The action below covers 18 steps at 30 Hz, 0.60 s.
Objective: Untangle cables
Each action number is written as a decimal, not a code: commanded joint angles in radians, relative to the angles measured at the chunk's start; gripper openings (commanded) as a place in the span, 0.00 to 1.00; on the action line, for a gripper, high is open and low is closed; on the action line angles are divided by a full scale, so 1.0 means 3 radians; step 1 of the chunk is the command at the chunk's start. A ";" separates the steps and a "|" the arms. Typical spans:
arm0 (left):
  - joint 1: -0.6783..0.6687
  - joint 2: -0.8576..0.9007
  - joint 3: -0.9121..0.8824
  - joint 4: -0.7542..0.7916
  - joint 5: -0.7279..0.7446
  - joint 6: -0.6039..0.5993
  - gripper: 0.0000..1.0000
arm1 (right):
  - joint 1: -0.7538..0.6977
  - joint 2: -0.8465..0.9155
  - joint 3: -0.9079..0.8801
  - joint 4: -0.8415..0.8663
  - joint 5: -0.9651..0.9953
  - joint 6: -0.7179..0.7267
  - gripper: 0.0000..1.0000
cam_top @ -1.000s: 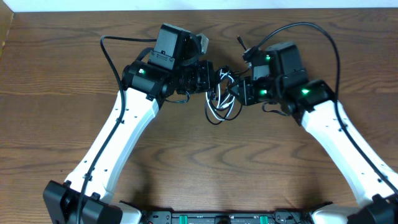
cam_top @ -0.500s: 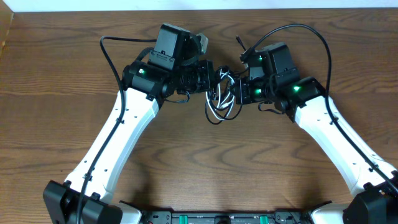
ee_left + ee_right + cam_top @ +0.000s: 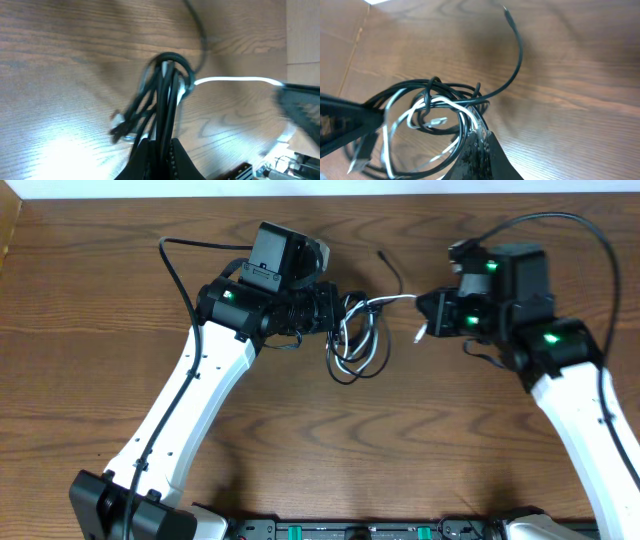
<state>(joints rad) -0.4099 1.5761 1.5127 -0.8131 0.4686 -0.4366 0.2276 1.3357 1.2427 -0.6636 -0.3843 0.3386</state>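
The left gripper [image 3: 338, 312] is clenched on a bunch of strands. In its wrist view these are mostly loops of the black cable [image 3: 167, 95], with pale strands mixed in. The rest of the tangle hangs just below this gripper, over the table [image 3: 300, 440].

The right gripper [image 3: 424, 315] stands well apart from the left gripper, on the right arm's side, with its fingers pinched on the white cable [image 3: 392, 302]. I cannot tell whether a black strand is caught in that pinch too. The white cable runs nearly straight from the left gripper's bunch to the right one, so it looks taut. The black cable's free tail curves up and away from the left gripper, toward the table's far edge.

The white cable appears to weave through several black loops close to the left gripper. More pulling could therefore cinch those loops into a knot instead of drawing the cord free. A hard tug might also pull the bunch out of the left grip or slip the thin cord from the right fingers.
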 commanded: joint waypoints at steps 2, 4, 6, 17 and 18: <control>0.0001 -0.0018 0.0027 -0.0018 -0.0058 0.0146 0.08 | -0.0237 -0.0169 0.0017 -0.0097 0.0031 -0.0074 0.01; 0.0003 -0.0018 0.0027 -0.0017 -0.0058 0.0153 0.08 | -0.0361 -0.0210 0.0017 -0.0145 0.0029 -0.0075 0.01; 0.0003 -0.0018 0.0027 -0.0018 -0.0058 0.0201 0.08 | -0.0481 -0.0231 0.0017 -0.0184 0.0031 -0.0075 0.01; 0.0003 -0.0018 0.0027 -0.0036 -0.0056 0.0207 0.08 | -0.0899 -0.0242 0.0017 -0.0366 0.0029 -0.0099 0.01; 0.0003 -0.0018 0.0027 -0.0034 -0.0056 0.0207 0.08 | -0.0899 -0.0242 0.0017 -0.0373 0.0029 -0.0098 0.01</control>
<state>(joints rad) -0.4103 1.5761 1.5127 -0.8268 0.4568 -0.3916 -0.0410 1.2816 1.2427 -0.7700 -0.3763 0.3286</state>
